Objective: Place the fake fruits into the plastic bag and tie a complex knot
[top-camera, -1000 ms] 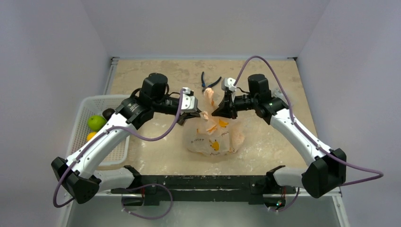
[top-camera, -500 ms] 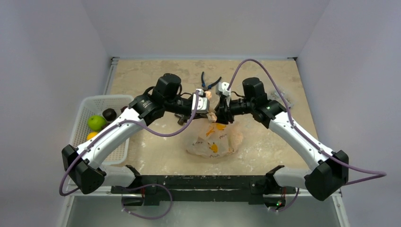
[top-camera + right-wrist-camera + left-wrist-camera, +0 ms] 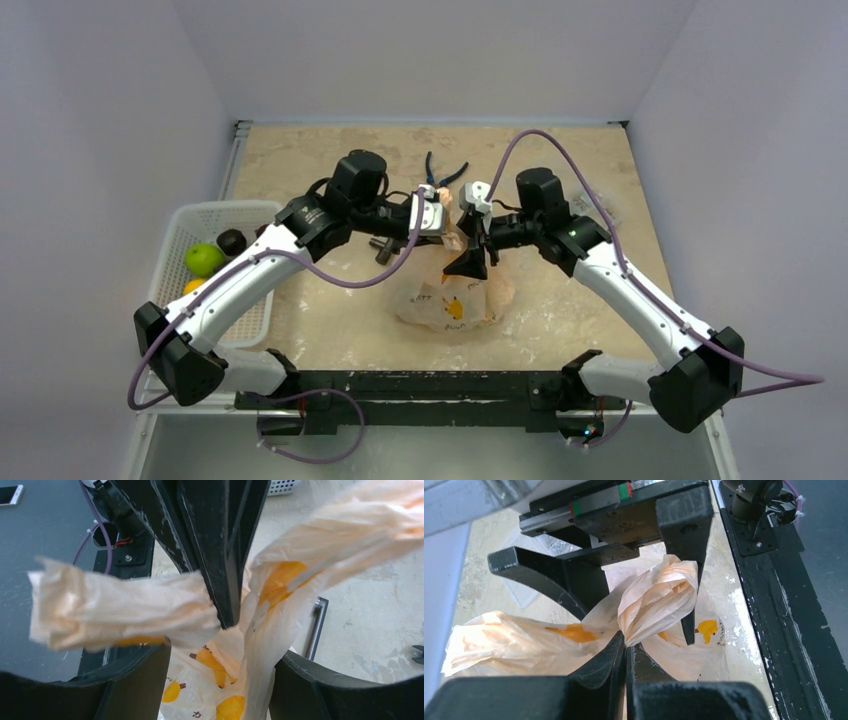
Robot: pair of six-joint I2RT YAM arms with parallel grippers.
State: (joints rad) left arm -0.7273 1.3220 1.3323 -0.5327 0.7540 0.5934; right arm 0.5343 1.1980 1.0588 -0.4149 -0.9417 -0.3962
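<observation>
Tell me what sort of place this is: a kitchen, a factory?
Probably a robotics lab's test cell: two robot arms bolted at the near edge of a table, plain white walls boxing it in, and practice props, a plastic bag and a basket of fake fruits.

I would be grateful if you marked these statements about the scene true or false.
1. The left pincer is shut on the bag. True.
2. The right pincer is clamped on the bag. False: its jaws stand open, with bag strands between them.
3. A green fruit lies in the basket. True.
4. The bag lies in the basket. False: it sits on the table, to the right of the basket.
</observation>
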